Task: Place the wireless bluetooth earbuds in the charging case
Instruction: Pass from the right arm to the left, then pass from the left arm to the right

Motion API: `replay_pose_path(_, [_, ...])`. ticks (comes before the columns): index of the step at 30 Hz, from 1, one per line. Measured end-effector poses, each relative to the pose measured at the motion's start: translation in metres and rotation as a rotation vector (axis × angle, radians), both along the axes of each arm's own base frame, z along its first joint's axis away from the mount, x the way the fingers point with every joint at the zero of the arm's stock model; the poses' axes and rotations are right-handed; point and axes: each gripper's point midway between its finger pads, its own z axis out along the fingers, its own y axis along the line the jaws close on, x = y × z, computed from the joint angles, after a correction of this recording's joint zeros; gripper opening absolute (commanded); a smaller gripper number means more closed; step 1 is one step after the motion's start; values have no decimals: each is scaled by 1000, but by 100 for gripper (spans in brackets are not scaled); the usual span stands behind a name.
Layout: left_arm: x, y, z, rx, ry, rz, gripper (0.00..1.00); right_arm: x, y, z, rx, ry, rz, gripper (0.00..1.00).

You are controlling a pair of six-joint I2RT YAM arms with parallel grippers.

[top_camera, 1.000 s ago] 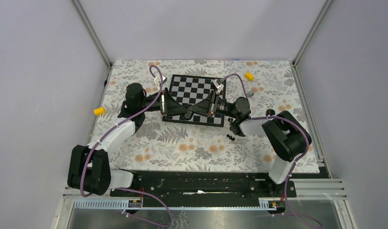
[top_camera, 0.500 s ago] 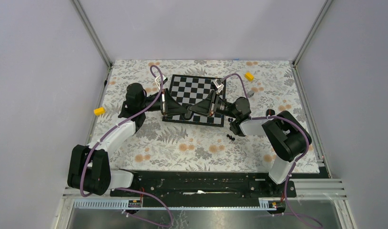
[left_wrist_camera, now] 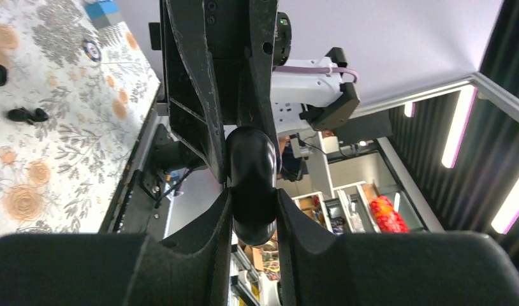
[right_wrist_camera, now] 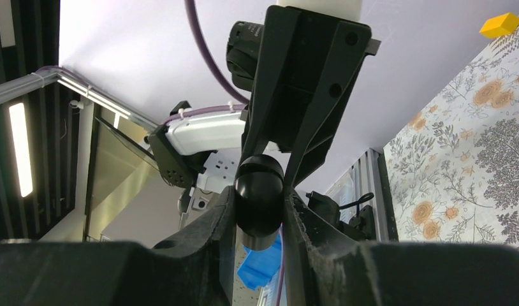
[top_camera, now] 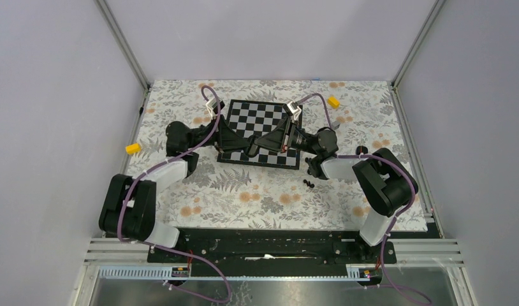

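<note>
The charging case (top_camera: 251, 148), a small black rounded pebble, is pinched between both grippers over the near edge of the chessboard (top_camera: 260, 118). My left gripper (top_camera: 245, 148) is shut on it from the left. In the left wrist view the case (left_wrist_camera: 250, 159) fills the gap of that gripper (left_wrist_camera: 252, 207). My right gripper (top_camera: 257, 147) is shut on it from the right. In the right wrist view the case (right_wrist_camera: 259, 188) sits in that gripper (right_wrist_camera: 258, 220). The case looks closed. Two black earbuds (top_camera: 308, 183) lie on the floral cloth near the right arm. They also show in the left wrist view (left_wrist_camera: 26, 115).
A yellow block (top_camera: 133, 148) lies at the left, another (top_camera: 333, 101) at the back right. A small grey cube (top_camera: 334, 124) sits right of the board. A dark bit (top_camera: 362, 150) lies by the right arm's elbow. Grey walls stand on three sides.
Both wrists have tilted and risen while staying joined at the case. The left arm's shoulder and elbow have swung right. The earbuds have not moved.
</note>
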Motion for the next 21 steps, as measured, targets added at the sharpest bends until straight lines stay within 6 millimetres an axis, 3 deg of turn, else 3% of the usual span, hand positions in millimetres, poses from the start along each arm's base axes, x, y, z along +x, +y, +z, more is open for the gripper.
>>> replay_pose_path(1, [0,0,1,-16,7,-12,0,0,0,1,2,-5,3,1])
replay_pose_path(2, [-1,1,1,-28,16,-20,0,-1,0,2,3,-7,4,9])
replay_pose_path(5, [-3,2,3,-50,24,-34,0,-2,0,3,5,-3,12,46])
replay_pose_path(8, [-6,3,8,-64,9,-35,0,-4,1,6,9,-11,24,65])
replay_pose_path(17, [-2,6,13,-36,-32,30,0,-3,1,-6,-17,25,25,68])
replay_pose_path(21, [15,4,9,47,-41,109,0,3,-6,-24,-40,87,-14,69])
